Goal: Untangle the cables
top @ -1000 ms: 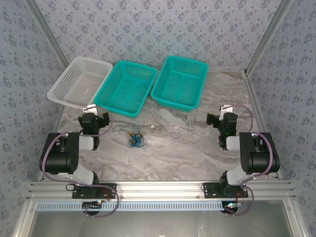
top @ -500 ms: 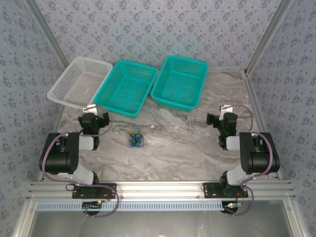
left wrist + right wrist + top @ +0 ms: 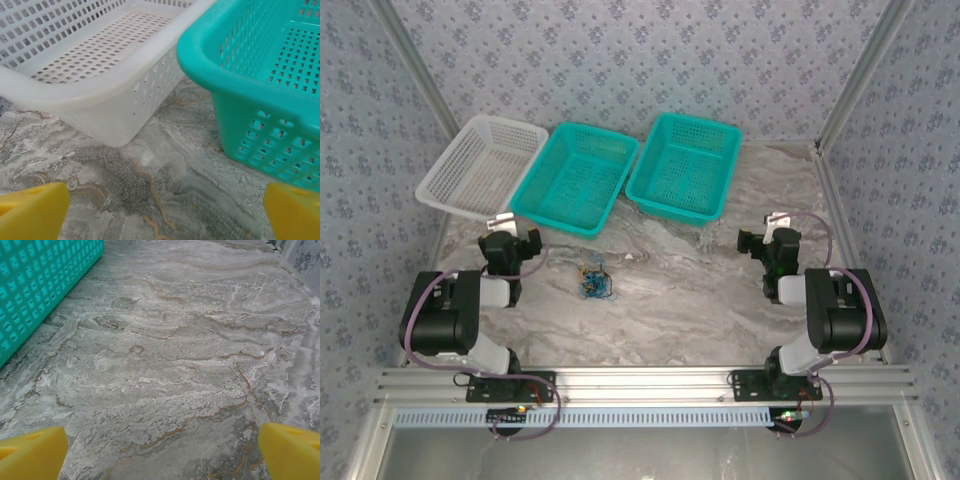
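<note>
The cables [image 3: 594, 281] lie in one small tangled clump of blue, black and tan loops on the marble table, left of centre. My left gripper [image 3: 512, 240] hangs a short way to the left of the clump and slightly behind it, open, with nothing between its yellow fingertips [image 3: 30, 210]. It faces the gap between the white basket and the nearer teal basket. My right gripper [image 3: 768, 238] is far off to the right of the cables, open over bare marble, its yellow fingertips [image 3: 292, 452] wide apart.
Three baskets stand in a row at the back: a white basket [image 3: 480, 165], a teal basket [image 3: 577, 176] and a second teal basket [image 3: 685, 165]. The white basket's [image 3: 100, 90] rim and the teal basket's [image 3: 240, 85] wall are close ahead of my left gripper. Patterned walls enclose the table.
</note>
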{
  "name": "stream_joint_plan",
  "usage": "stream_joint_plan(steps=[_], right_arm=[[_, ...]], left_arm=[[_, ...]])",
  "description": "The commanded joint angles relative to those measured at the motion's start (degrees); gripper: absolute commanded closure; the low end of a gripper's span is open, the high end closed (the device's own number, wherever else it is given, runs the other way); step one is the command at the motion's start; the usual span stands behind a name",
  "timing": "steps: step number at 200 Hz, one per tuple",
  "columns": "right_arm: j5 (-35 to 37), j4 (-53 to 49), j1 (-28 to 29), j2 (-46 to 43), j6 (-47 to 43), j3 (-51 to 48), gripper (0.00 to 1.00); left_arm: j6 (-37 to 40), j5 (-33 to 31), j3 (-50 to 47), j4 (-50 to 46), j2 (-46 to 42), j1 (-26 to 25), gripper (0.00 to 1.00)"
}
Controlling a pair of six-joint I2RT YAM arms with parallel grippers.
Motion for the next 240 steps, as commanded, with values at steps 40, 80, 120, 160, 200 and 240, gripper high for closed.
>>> stream_joint_plan(steps=[40, 80, 120, 160, 200, 240], right_arm=[[-1.8, -13.4, 0.0, -13.6, -1.0, 3.8, 0.0], [-1.7, -24.6, 0.4, -22.0, 8.4, 8.0, 0.0], [2.8, -42.6, 1.1, -26.5, 23.1, 14.7, 0.0], [5.1, -50.2, 1.7, -30.7, 32.5, 14.7, 0.0], [5.5, -52.2, 2.0, -32.6, 35.8, 13.2, 0.0], [7.0, -54.2, 2.1, -32.3, 38.0, 13.4, 0.0]], left_arm=[[0.5, -2.8, 0.1, -9.0, -13.1, -0.3, 0.01], [-10.9, -13.4, 0.6, -23.4, -26.4, -0.3, 0.0], [-29.8, -15.0, 9.2, -53.5, -35.4, -0.8, 0.01], [-41.9, -3.6, 12.6, -67.1, -35.3, -1.4, 0.01], [-48.4, 6.4, 13.3, -71.7, -32.5, -6.6, 0.01], [-51.4, 8.0, 15.6, -78.0, -30.1, -16.2, 0.01]])
